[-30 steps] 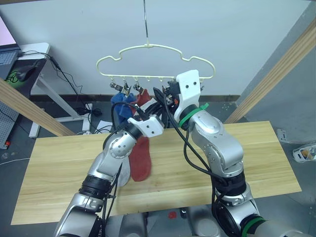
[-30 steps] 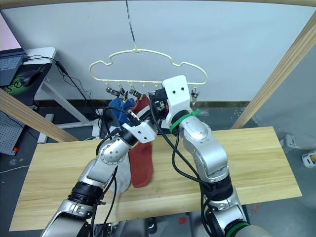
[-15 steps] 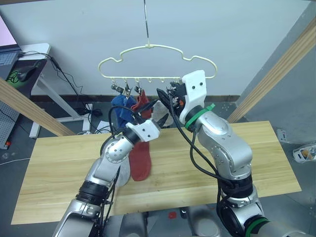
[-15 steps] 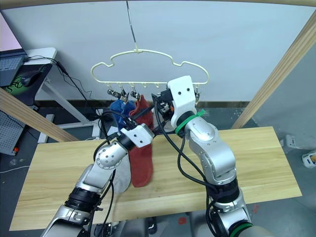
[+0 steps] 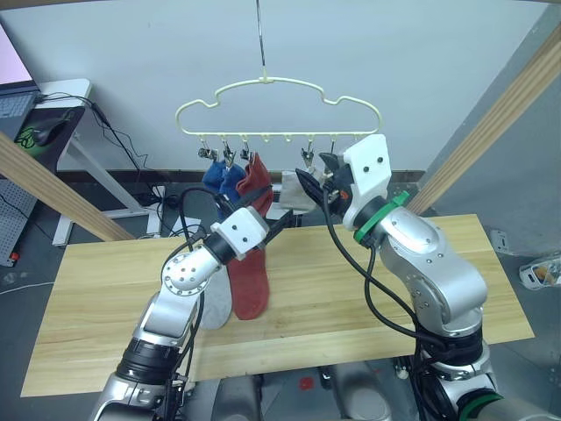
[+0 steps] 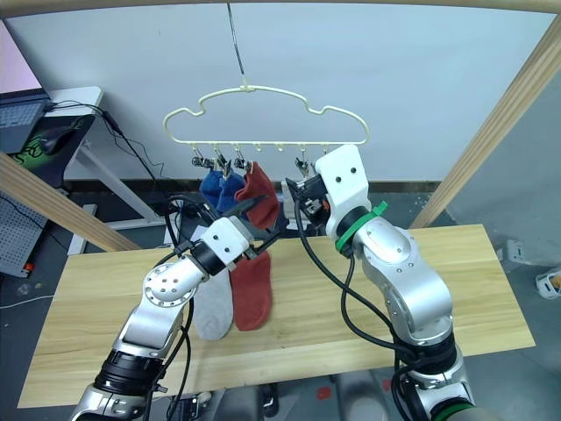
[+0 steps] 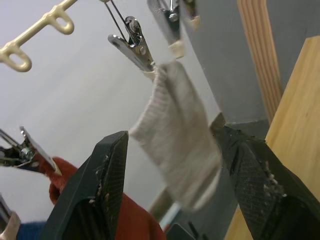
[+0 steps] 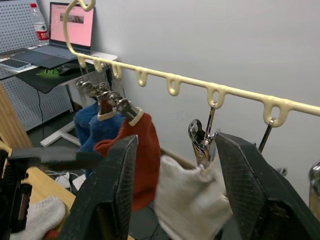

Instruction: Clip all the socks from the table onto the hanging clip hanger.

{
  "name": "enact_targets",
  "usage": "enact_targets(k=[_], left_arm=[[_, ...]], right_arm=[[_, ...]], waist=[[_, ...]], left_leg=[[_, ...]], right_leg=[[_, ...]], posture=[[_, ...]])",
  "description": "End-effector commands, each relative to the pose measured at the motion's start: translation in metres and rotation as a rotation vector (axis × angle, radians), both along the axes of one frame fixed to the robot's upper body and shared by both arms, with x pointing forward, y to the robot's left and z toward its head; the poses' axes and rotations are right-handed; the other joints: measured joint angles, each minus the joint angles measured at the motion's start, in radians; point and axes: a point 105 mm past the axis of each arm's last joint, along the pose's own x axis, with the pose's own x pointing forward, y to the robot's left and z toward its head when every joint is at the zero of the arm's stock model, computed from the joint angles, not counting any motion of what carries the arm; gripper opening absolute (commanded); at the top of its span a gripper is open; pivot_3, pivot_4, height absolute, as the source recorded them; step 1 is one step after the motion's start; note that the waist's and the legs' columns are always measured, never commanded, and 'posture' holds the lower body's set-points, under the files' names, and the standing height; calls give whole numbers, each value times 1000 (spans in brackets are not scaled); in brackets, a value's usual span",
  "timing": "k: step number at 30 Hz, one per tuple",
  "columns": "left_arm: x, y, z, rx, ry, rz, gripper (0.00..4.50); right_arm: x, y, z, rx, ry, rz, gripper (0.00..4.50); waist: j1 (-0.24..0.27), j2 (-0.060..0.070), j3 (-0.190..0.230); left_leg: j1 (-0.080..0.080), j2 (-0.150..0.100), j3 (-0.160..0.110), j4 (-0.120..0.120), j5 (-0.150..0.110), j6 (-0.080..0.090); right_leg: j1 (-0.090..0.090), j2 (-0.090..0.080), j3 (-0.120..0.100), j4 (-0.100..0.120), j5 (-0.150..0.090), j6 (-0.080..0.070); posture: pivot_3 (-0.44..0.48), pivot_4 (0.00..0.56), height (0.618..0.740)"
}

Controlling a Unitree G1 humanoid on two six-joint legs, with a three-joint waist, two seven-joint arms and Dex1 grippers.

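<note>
Socks: four are hanging on the clip hanger (image 5: 279, 110) — two blue socks (image 5: 222, 180) on the robot's-left clips, a rust red sock (image 5: 255, 181) next to them, and a light grey sock (image 8: 192, 202) clipped further toward the robot's right. In the right wrist view that grey sock is dangling from a silver clip (image 8: 200, 140) between the spread fingers (image 8: 112, 185) of the right gripper (image 8: 175, 210), and the fingers are not touching it. The left gripper (image 7: 175, 185) is also sitting wide apart and holding nothing, with the grey sock hanging between and beyond its fingers (image 7: 102, 185). Both grippers are hovering just under the hanger's lower bar, close to each other. Two socks are lying on the table (image 5: 88, 289), side by side and touching: a second rust red sock (image 6: 253, 293) and a second light grey sock (image 6: 213, 305), partly under the left arm. A desk with a laptop (image 8: 70, 25) is standing in the background on the robot's left.
</note>
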Motion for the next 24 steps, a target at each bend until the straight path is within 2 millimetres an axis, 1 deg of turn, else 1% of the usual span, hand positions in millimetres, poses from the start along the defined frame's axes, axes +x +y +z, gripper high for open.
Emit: enact_targets(k=[1, 6, 9, 12, 18, 20, 24], left_arm=[[-10, 0, 16, -85, 51, -72, 3056], [-22, 6, 30, -204, 229, -194, 3056], [-32, 9, 40, -215, 317, -279, 3056], [-43, 14, 47, -185, 393, -346, 3056], [-54, 17, 58, -125, 452, -427, 3056], [-55, 16, 64, -120, 438, -452, 3056], [-52, 16, 67, -115, 446, -457, 3056]], right_arm=[[-16, -3, 14, 10, -78, 42, 2531], [-20, -16, 6, 11, -57, -15, 2531], [-19, -20, -1, 29, -28, -62, 2531], [-15, -22, -5, 53, -2, -112, 2531], [-2, -26, -10, 92, 33, -198, 2531], [2, -25, -9, 105, 36, -211, 2531], [8, -23, -10, 125, 50, -226, 2531]], waist=[[0, 0, 0], [0, 0, 0], [-1, 0, 0], [-1, 0, 0], [1, 0, 0], [1, 0, 0], [1, 0, 0]], left_leg=[[0, 0, 0, 0, 0, 0], [0, 1, -1, 0, 0, 0], [0, 0, -1, 0, 0, 0], [1, 0, 0, 0, 0, -1], [2, 0, 0, 0, 0, -1], [1, 0, 0, 0, 0, -1], [1, 0, 1, 0, 0, -1]], right_leg=[[0, 0, 0, 0, 0, 0], [0, 0, 1, 0, 0, 0], [0, 2, 1, 0, 0, 0], [0, 4, 1, 0, 0, 0], [0, 5, 1, 0, 0, 0], [0, 5, 1, -1, 0, 0], [0, 5, 2, -1, 0, 0]], posture=[[-210, 283, 736], [-210, 282, 736], [-208, 279, 736], [-201, 279, 736], [-195, 278, 736], [-196, 275, 736], [-194, 268, 736]])
